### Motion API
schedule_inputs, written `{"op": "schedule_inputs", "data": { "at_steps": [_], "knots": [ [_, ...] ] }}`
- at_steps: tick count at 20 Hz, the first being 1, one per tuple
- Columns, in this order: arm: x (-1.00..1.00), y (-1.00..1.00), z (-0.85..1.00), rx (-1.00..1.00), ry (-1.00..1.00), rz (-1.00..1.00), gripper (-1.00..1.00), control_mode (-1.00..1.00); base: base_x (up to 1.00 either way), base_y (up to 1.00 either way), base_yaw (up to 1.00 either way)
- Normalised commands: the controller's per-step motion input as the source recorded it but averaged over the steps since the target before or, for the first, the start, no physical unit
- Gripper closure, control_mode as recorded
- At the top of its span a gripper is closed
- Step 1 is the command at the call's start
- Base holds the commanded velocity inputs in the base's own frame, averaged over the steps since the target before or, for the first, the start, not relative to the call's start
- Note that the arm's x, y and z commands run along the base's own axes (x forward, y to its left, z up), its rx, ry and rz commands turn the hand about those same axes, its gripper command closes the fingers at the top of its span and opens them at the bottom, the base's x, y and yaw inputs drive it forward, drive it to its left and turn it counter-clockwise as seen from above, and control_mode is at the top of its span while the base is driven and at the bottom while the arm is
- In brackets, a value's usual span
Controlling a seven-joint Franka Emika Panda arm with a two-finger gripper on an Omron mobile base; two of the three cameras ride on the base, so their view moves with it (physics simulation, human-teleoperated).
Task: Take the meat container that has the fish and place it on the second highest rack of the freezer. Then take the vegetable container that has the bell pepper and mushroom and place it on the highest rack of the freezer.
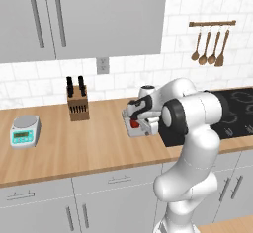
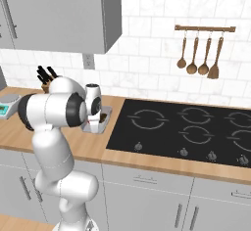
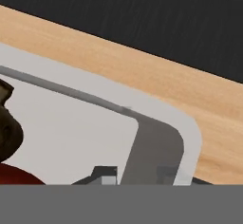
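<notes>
reaching down over the vegetable container (image 1: 134,126), the gripper (image 3: 136,173) sits right at its rim; fingertips barely show at the bottom of the hand view, so cannot tell if they are apart or closed. inside the pale grey tray: red bell pepper (image 3: 16,176) at lower left, dark brown mushroom (image 3: 7,123) just above it, touching. container rests on the wooden counter (image 1: 74,143), just beside the black cooktop (image 2: 196,127). knife block (image 1: 77,102) and kitchen scale (image 1: 24,131) well apart to the left. wooden utensils (image 2: 201,54) hang on the tiled wall.
</notes>
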Motion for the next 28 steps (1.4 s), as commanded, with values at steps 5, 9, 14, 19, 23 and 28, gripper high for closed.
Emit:
{"op": "schedule_inputs", "data": {
  "at_steps": [5, 9, 14, 19, 23, 28],
  "knots": [
    [-0.38, -0.11, 0.13, 0.0, -0.01, -0.07, 1.0, -1.0, 0.0, 0.0, 0.0],
    [-0.48, -0.09, 0.81, 0.0, -0.15, -0.01, 1.0, -1.0, 0.0, 0.0, 0.0],
    [-0.7, -0.04, 1.0, 0.01, -0.18, 0.06, 1.0, -1.0, 0.0, 0.0, 0.0],
    [-0.81, 0.0, 1.0, 0.01, -0.01, 0.25, 1.0, -1.0, 0.0, 0.0, 0.0],
    [-0.7, 0.0, 1.0, 0.0, 0.03, 0.42, 1.0, -1.0, 0.0, 0.0, 0.0],
    [-0.85, 0.0, 0.84, -0.02, 0.04, 0.55, 1.0, -1.0, 0.0, 0.0, 0.0]
  ]
}}
